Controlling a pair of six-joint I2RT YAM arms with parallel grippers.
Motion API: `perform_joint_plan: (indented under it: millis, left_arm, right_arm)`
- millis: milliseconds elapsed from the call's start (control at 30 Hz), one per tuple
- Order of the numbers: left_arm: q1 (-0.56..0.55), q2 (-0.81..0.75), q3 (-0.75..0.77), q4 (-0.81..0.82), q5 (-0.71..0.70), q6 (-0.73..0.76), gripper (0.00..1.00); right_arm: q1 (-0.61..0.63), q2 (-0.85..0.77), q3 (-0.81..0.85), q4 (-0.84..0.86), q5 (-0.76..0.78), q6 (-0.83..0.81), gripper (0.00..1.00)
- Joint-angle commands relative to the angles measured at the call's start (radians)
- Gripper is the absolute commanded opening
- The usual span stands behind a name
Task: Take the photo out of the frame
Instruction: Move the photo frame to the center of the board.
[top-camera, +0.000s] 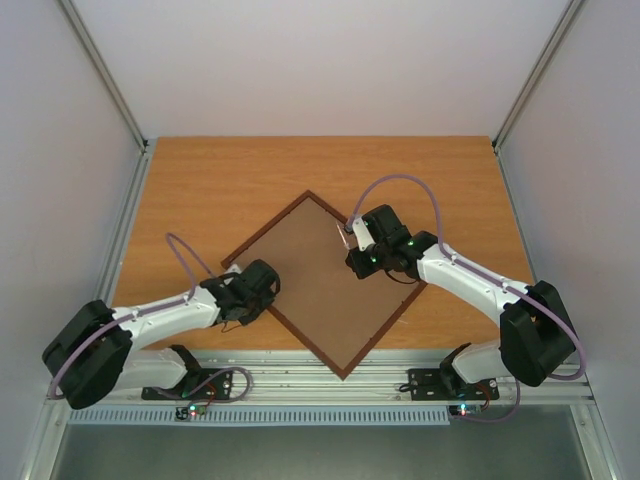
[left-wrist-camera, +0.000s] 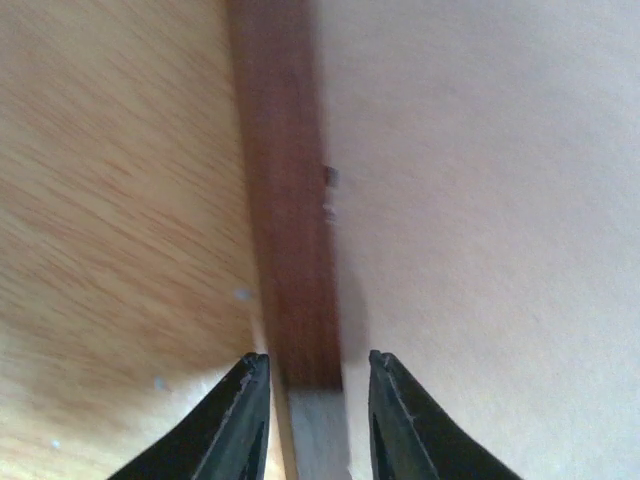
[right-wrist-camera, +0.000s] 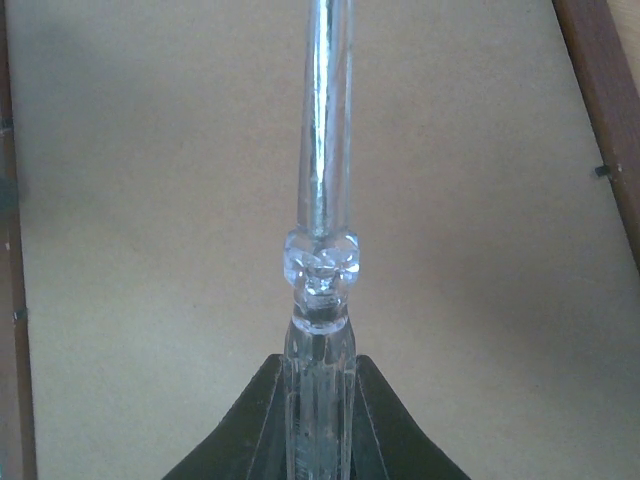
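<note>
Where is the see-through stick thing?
The clear tool is clamped in the right gripper, just right of centre in the top view, pointing out over the brown back of the frame.

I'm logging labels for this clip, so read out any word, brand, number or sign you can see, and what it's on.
None: no readable text in any view. The frame, its hardboard back, the table and the clear tool in the right pincer are all unmarked; nothing legible shows on the arms either.

I see a brown wooden counter (top-camera: 200, 180) with plain white walls (top-camera: 320, 60) on three sides, in soft, even light.
</note>
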Motion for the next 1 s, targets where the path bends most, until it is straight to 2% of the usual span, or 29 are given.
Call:
perform_joint_plan:
  millis: [0, 167, 267, 333, 400, 600, 733, 967]
  left_arm:
    - [-0.028, -0.071, 0.097, -0.145, -0.074, 0.069, 0.34]
    - [0.000, -0.152, 0.205, -0.339, -0.257, 0.286, 0.61]
    - [0.064, -0.136, 0.253, -0.330, -0.273, 0.509, 0.69]
    - [0.130, -0.106, 0.271, -0.301, -0.233, 0.668, 0.72]
    - [0.202, -0.072, 0.282, -0.263, -0.174, 0.809, 0.73]
    - [0.380, 0.087, 0.329, -0.136, -0.032, 1.009, 0.75]
    - [0.498, 0.197, 0.355, -0.041, 0.121, 1.051, 0.75]
    - [0.561, 0.354, 0.416, -0.020, 0.259, 1.118, 0.74]
  right_arm:
    - [-0.005, -0.029, -0.008, 0.011, -0.020, -0.003, 0.01]
    - [-0.004, -0.024, -0.008, 0.012, -0.028, -0.007, 0.01]
    - [-0.005, -0.019, -0.010, 0.017, -0.037, -0.007, 0.01]
    - [-0.004, -0.016, -0.011, 0.019, -0.040, -0.009, 0.01]
    - [-0.004, -0.014, -0.011, 0.018, -0.039, -0.012, 0.01]
    - [-0.005, -0.003, -0.012, 0.025, -0.050, -0.018, 0.01]
    - [-0.004, 0.005, -0.014, 0.026, -0.042, -0.022, 0.01]
    - [-0.005, 0.019, -0.011, 0.027, -0.033, -0.027, 0.01]
